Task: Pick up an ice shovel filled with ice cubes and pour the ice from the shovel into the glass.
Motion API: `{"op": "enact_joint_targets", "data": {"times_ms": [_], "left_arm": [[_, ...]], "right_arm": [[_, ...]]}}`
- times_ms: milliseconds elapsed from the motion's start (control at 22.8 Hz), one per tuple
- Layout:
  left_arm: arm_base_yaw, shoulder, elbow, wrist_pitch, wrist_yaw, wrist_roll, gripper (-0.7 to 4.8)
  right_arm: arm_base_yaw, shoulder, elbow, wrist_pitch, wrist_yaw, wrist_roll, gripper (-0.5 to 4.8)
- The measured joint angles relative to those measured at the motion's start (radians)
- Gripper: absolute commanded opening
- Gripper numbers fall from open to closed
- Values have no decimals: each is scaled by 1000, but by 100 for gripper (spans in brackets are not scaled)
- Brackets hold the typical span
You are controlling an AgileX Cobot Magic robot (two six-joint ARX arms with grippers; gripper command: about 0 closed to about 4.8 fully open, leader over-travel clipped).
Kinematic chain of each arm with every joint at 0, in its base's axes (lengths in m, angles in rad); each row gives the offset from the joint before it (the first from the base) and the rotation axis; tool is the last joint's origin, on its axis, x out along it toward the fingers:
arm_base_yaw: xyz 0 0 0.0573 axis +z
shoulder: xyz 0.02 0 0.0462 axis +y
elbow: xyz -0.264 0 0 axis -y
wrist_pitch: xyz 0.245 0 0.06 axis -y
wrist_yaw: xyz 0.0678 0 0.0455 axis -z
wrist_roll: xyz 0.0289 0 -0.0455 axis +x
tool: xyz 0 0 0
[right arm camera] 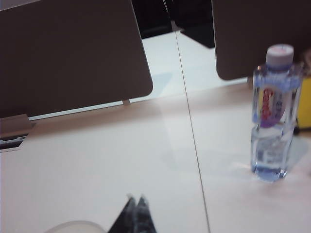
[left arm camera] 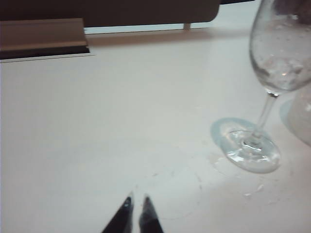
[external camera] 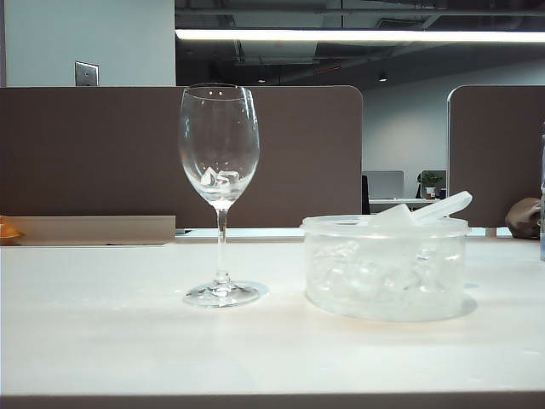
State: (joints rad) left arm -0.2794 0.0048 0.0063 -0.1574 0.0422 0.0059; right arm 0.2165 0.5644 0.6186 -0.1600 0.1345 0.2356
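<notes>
Clear ice cubes (external camera: 220,178) already sit in the glass (external camera: 219,145) and the ice shovel (external camera: 430,210) rests on the tub (external camera: 385,271), so both pinched-together, empty grippers, left (left arm camera: 136,198) and right (right arm camera: 136,198), should simply retreat clear of the stem

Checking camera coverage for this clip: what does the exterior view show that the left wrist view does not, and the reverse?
Exterior only: the ice shovel resting across the round tub of ice, with no arm in frame. Left wrist only: the left gripper, jaws nearly together and empty, over bare table, plus small wet spots near the foot. Both: the glass standing upright with a few ice cubes inside.
</notes>
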Motion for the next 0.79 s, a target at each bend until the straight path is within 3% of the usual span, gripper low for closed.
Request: {"op": "enact_joint_targets", "data": {"times_ms": [219, 614, 790], "left_arm": [[123, 0, 0, 0, 0, 0, 29], [206, 0, 0, 0, 0, 0, 29], [209, 0, 0, 0, 0, 0, 29]], "right_arm": [[0, -106, 0, -115, -2, -174, -1], [0, -317, -2, -291, -4, -193, -1], [0, -515, -35, -378, -4, -188, -1]]}}
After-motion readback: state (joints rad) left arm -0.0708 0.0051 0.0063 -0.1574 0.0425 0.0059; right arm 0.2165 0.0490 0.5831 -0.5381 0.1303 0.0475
